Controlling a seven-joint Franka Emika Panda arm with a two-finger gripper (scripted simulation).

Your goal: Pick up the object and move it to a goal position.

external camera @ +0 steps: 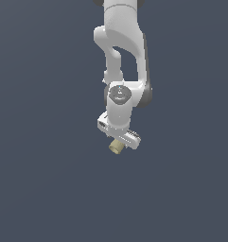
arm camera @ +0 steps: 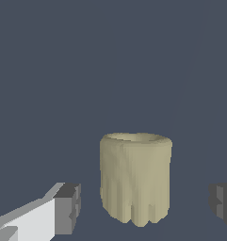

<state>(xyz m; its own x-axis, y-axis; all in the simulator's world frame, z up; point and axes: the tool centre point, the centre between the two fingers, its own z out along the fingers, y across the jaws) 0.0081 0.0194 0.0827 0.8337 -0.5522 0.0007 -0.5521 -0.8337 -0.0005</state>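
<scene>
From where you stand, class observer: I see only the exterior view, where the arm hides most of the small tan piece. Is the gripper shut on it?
Observer: No. In the wrist view the tan cylinder sits between the fingers with a gap on each side, so the gripper is open.
Operator: Does either finger touch it?
Observer: Neither does; background shows between each pad and the cylinder.
Operator: What does its far end look like?
Observer: It has a raised rim and looks hollow.
</scene>
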